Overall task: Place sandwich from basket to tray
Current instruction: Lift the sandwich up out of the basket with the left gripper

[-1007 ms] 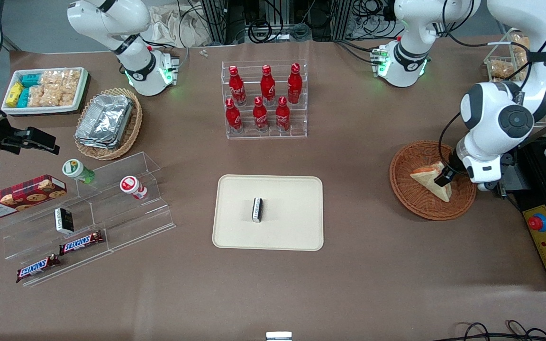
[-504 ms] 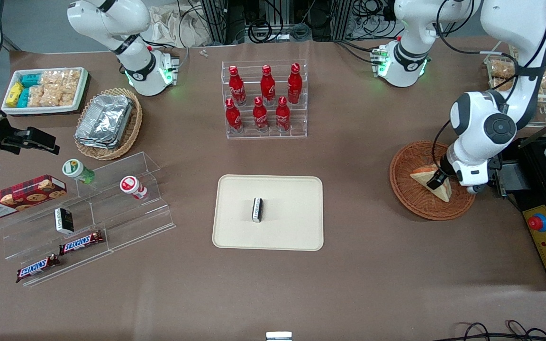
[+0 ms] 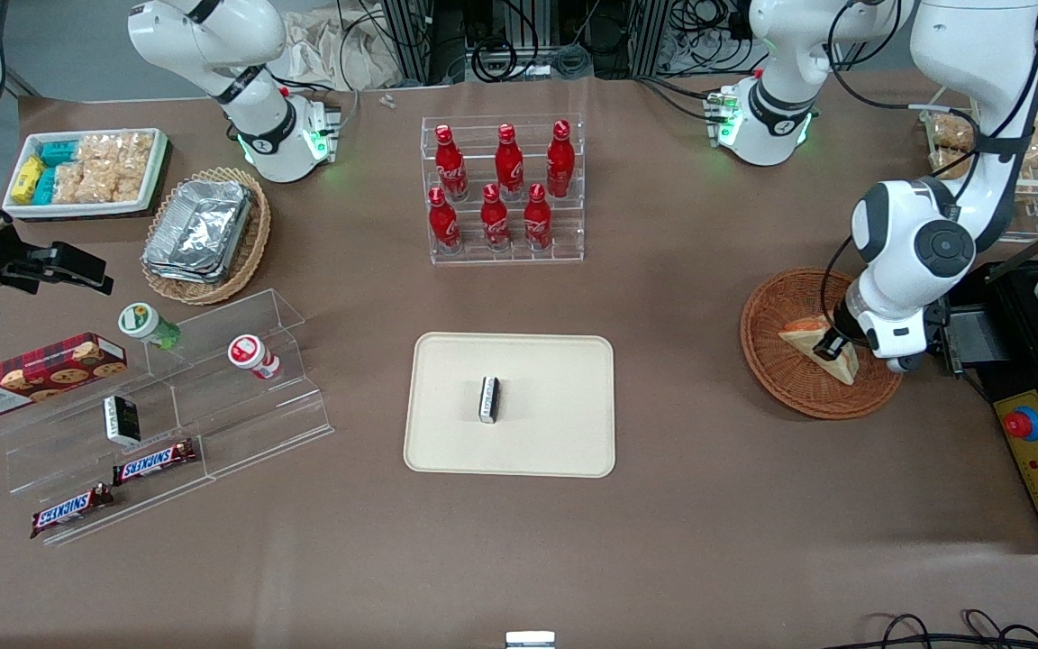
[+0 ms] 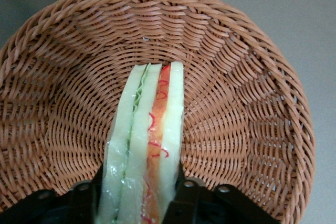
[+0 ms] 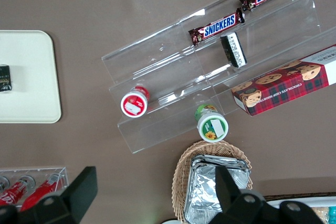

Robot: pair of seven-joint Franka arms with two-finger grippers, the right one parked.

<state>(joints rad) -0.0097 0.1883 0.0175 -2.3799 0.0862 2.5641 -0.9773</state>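
Since a second ago: gripper (image 3: 833,346) lowered straight down; sandwich (image 3: 819,345) unmoved. Sandwich on edge in the basket (image 4: 239,114), filling side up, sandwiched between the two fingers (image 4: 86,200), one at each bread face. Fingers apparently closed against the wrap, though contact partly hidden. Well apart, toward the table's (image 3: 717,541) middle: tray (image 3: 555,433) carrying only a small black-and-white bar (image 3: 489,398).

Sandwich (image 4: 149,145) standing on edge in wicker basket (image 4: 247,98) — hand (image 4: 139,195) clamped on both its sides
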